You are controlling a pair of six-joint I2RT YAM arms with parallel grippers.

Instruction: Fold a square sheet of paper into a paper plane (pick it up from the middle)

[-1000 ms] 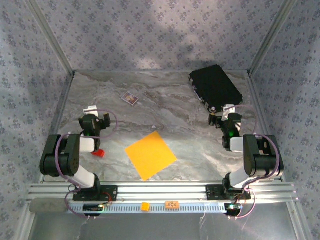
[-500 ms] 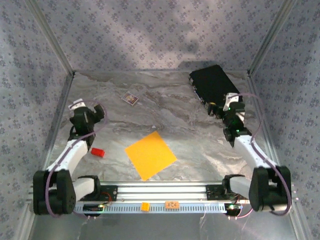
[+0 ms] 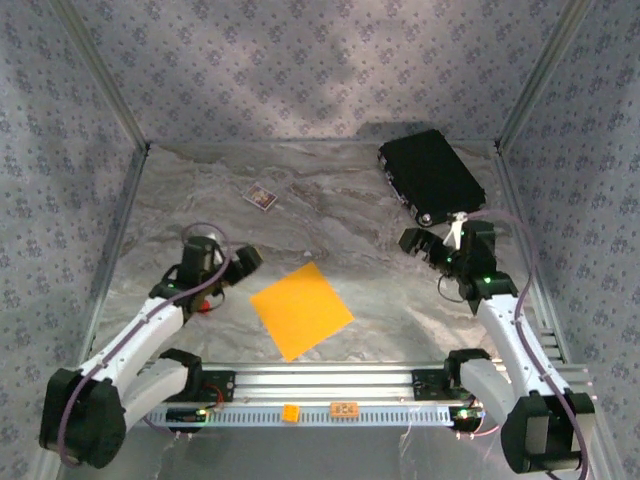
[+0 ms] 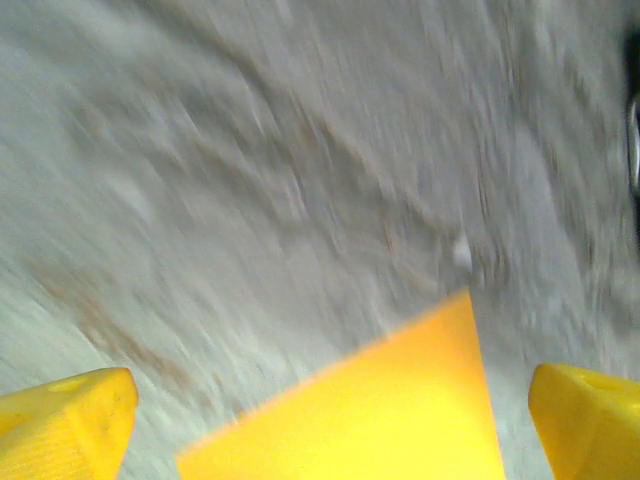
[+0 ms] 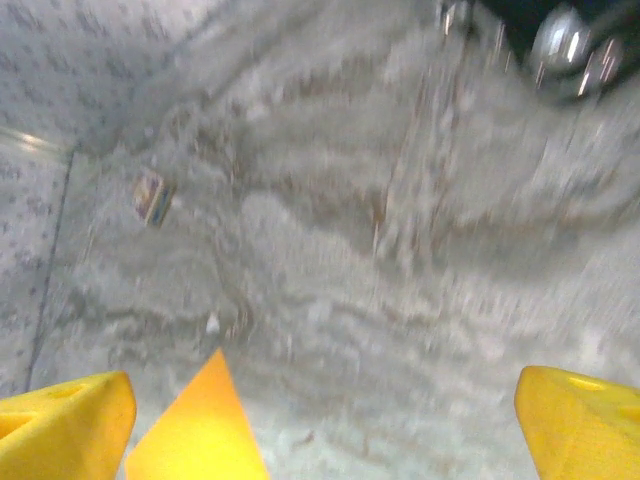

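— Pincers: how do they stand?
— Both spread wide, pinching nothing: my left pincer [image 3: 235,273] at left of the frame, my right pincer [image 3: 428,263] at right.
— And the square sheet of paper [image 3: 300,310]?
— Flat on the table [image 3: 350,200], lower centre, between them, touching neither.

Nothing can be read for certain. The small orange tag [image 3: 344,408] on the front rail [image 3: 400,380], well behind the jaws of the left gripper [image 3: 243,265] and right gripper [image 3: 418,243], bears dark marks too small to make out. The card [image 3: 262,196] ahead of the jaws is blurred.
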